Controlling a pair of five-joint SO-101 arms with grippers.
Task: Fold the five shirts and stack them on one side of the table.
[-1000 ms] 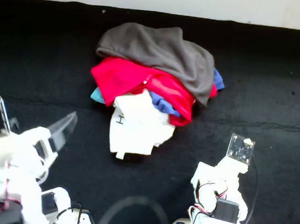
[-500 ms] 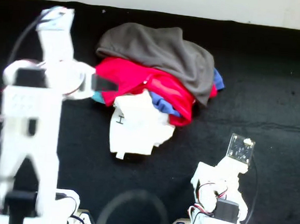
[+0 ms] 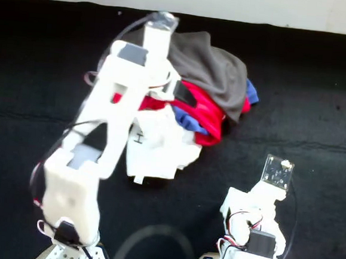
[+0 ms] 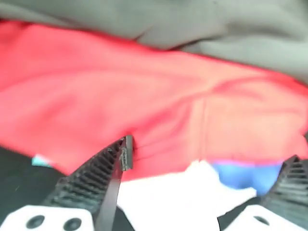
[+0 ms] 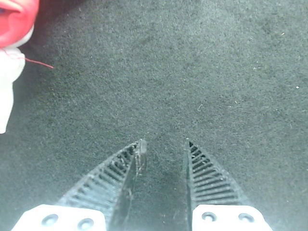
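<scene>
A pile of shirts lies at the table's middle back: a grey shirt (image 3: 214, 67) on top, a red shirt (image 3: 201, 108) under it, then a blue shirt (image 3: 185, 121) and a white shirt (image 3: 159, 146) spilling toward the front. My left arm stretches over the pile's left half and hides part of it. My left gripper (image 4: 207, 154) hangs open just above the red shirt (image 4: 144, 96), with the grey shirt (image 4: 216, 24) beyond it and the white shirt (image 4: 183, 197) and blue shirt (image 4: 245, 175) beneath. My right gripper (image 5: 163, 144) is open over bare black cloth.
The black table cloth (image 3: 318, 117) stretches bare to the right and left of the pile. My right arm (image 3: 256, 214) sits folded at the front right. A teal scrap (image 4: 41, 161) peeks from under the red shirt. A pale wall edges the back.
My left arm has swung down from the front left and out over the pile, bringing its gripper onto the red shirt. The right arm and the shirts have not moved.
</scene>
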